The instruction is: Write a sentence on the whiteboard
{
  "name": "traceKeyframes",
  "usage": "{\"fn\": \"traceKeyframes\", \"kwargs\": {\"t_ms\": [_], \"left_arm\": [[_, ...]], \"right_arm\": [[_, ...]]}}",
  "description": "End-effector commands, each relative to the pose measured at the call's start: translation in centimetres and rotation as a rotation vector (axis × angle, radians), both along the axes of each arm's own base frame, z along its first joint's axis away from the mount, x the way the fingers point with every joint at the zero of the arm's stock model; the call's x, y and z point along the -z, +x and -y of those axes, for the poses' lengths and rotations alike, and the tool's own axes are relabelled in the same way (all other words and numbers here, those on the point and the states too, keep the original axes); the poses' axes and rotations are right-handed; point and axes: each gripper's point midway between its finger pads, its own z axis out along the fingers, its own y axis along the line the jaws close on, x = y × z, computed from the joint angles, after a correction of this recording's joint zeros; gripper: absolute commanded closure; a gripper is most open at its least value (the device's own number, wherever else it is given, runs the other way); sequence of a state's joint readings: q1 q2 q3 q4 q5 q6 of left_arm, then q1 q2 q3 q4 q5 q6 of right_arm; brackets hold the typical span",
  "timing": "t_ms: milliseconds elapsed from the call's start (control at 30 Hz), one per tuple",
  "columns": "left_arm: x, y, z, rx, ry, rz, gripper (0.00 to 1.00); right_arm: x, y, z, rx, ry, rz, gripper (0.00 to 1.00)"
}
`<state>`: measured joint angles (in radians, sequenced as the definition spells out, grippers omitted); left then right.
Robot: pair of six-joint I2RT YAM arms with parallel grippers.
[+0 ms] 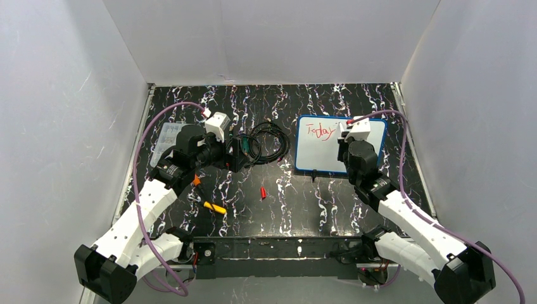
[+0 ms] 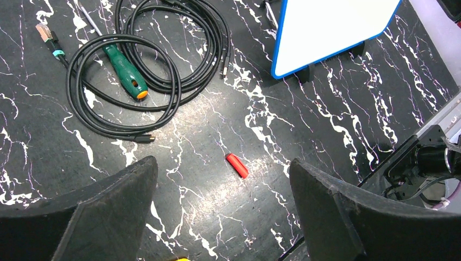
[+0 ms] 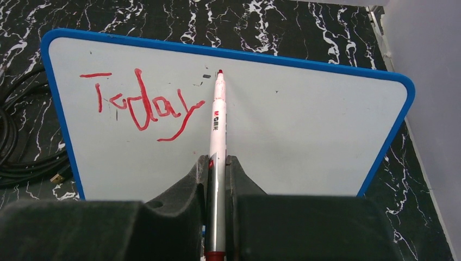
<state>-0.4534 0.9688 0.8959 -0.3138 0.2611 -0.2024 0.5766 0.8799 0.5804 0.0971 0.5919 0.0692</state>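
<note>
1. The whiteboard [image 1: 316, 157] [image 3: 304, 125] stands on its small black feet near the far right corner of the marbled black desk [image 1: 297, 202], its blue frame tilted slightly toward the right edge.
2. The sentence [image 1: 320, 131] [image 3: 141, 106] so far reads "Today" in red, on the board's upper left.
3. The right gripper [image 3: 217, 163] has its fingers clamped on a white marker [image 3: 217, 122], whose red tip sits at the board's face just up and right of the "y"; whether it touches cannot be told.
4. The left gripper [image 2: 222, 168] hangs over the desk's left half with its fingers wide apart and nothing between them.
5. A red cap [image 2: 237, 165] [image 1: 263, 192] lies mid-desk. A black cable coil [image 2: 163, 54] [image 1: 266, 142] lies just left of the board, a green-handled screwdriver [image 2: 126, 73] across it.
6. A clear plastic box [image 1: 166, 139] sits by the left edge.
</note>
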Motion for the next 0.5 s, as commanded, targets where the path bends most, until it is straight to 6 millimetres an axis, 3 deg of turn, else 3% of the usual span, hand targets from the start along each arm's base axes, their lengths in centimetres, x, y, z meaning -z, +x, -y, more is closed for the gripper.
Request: {"fn": "traceKeyframes", "kwargs": {"t_ms": [0, 467], "left_arm": [[-0.6, -0.1, -0.1, -0.001, -0.012, 0.023, 0.11], [-0.7, -0.1, -0.1, 0.001, -0.016, 0.024, 0.11]], "right_arm": [[-3.2, 1.5, -0.7, -0.033, 0.05, 0.087, 0.99], [-1.2, 0.6, 1.0, 0.039, 0.062, 0.025, 0.99]]}}
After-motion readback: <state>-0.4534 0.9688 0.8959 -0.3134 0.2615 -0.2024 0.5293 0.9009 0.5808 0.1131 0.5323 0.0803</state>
